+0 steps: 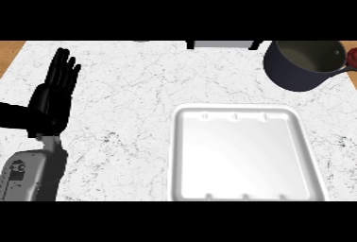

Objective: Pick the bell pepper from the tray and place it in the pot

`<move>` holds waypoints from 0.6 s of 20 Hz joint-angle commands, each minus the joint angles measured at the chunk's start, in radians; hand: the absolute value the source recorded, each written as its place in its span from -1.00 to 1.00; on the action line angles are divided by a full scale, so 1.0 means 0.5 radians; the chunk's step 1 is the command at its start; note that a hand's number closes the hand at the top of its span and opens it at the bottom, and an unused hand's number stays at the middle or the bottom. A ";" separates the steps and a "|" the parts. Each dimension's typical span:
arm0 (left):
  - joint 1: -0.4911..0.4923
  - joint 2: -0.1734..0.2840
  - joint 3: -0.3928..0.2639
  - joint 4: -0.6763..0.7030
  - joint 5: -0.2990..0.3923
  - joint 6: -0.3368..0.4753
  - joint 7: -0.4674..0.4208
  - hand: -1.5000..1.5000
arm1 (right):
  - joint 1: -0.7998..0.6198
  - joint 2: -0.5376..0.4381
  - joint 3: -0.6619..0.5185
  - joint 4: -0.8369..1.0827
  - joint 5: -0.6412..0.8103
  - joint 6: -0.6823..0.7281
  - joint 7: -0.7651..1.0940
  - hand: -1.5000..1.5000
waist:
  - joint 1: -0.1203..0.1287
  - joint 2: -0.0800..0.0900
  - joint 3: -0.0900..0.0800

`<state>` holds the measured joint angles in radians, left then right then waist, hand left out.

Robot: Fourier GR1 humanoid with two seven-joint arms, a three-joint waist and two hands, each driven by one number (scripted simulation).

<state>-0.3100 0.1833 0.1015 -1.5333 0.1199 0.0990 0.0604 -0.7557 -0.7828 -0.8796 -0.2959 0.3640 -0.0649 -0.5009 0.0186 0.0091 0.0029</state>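
The white tray (307, 160) lies on the marble counter at the lower right, and nothing shows inside it. A dark pot (296, 71) with a dark olive-grey inside stands at the upper right, its handle pointing right. A small red thing (351, 57), perhaps the bell pepper, peeks in at the right edge just past the pot's handle; most of it is cut off. My left hand (52, 99) rests at the left, open with its fingers straight up, far from the tray and the pot. My right hand is out of view.
A grey object (219, 44) with black ends sits at the counter's far edge, left of the pot. Brown wood (8, 52) shows beyond the counter's upper left corner. White marble counter (132, 94) stretches between my left hand and the tray.
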 commanded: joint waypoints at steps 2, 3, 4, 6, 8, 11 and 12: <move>0.026 -0.015 0.006 0.027 0.011 -0.028 -0.058 0.00 | 0.138 -0.119 -0.115 0.068 -0.165 0.134 -0.154 -1.00 | 0.000 0.002 0.000; 0.056 0.016 0.018 0.009 0.026 -0.058 -0.042 0.00 | 0.194 -0.172 -0.147 0.099 -0.179 0.171 -0.213 -1.00 | 0.014 0.009 0.003; 0.022 0.048 0.057 0.033 0.022 -0.050 -0.051 0.00 | 0.178 -0.260 -0.130 0.117 -0.169 0.219 -0.125 -1.00 | 0.013 0.009 0.003; 0.012 -0.009 -0.015 -0.056 -0.005 0.000 0.043 0.00 | 0.254 -0.286 -0.181 0.140 -0.220 0.224 -0.198 -1.00 | 0.017 0.009 0.005; 0.005 -0.016 -0.004 -0.065 0.024 -0.009 0.050 0.00 | 0.328 -0.369 -0.199 0.149 -0.237 0.296 -0.235 -1.00 | 0.019 0.012 0.007; -0.074 0.000 -0.006 0.092 -0.046 -0.005 -0.035 0.00 | 0.367 -0.380 -0.215 0.174 -0.286 0.354 -0.256 -1.00 | -0.004 0.012 0.005; -0.021 -0.029 0.011 0.085 -0.018 0.002 -0.058 0.00 | 0.449 -0.421 -0.218 0.183 -0.292 0.443 -0.303 -1.00 | -0.005 0.011 0.006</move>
<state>-0.3083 0.1764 0.1011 -1.5237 0.1130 0.0958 0.0493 -0.5907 -0.9456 -0.9731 -0.2209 0.2409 0.0916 -0.6202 0.0206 0.0131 0.0051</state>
